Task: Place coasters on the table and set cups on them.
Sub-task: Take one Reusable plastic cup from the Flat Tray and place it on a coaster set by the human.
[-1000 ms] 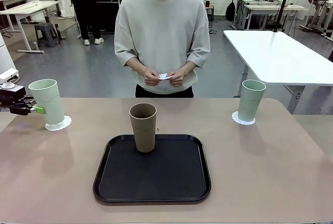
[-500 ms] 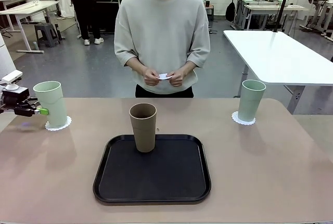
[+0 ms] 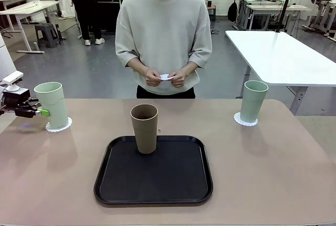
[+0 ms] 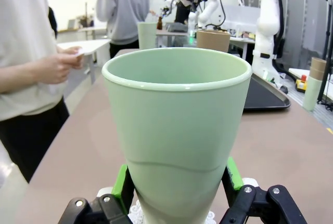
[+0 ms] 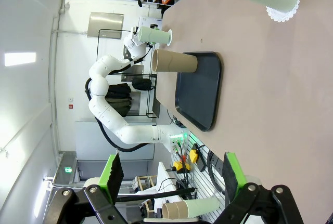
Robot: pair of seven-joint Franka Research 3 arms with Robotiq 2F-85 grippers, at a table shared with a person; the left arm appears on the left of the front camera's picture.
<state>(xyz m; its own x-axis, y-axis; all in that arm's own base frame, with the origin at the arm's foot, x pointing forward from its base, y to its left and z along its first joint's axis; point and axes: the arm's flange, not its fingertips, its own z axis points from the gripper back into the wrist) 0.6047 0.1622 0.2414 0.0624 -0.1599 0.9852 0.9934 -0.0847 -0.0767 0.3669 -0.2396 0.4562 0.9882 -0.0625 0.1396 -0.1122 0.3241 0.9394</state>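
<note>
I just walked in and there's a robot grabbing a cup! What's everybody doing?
The robot and a person are setting cups on paper coasters. The left end effector is shut on the left mint cup, which stands on the left coaster on the table. The right mint cup stands on the right coaster. The brown cup sits on the black tray, and the person's hands hold the third coaster. The right end effector is open.

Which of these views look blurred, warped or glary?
Front view: sharp, evenly lit, faint shadows on the smooth beige-pink table. Left wrist view: wide-angle lens swells the close pale mint green plastic cup; background soft. Right wrist view: rolled sideways, bright light patch at left edge.
</note>
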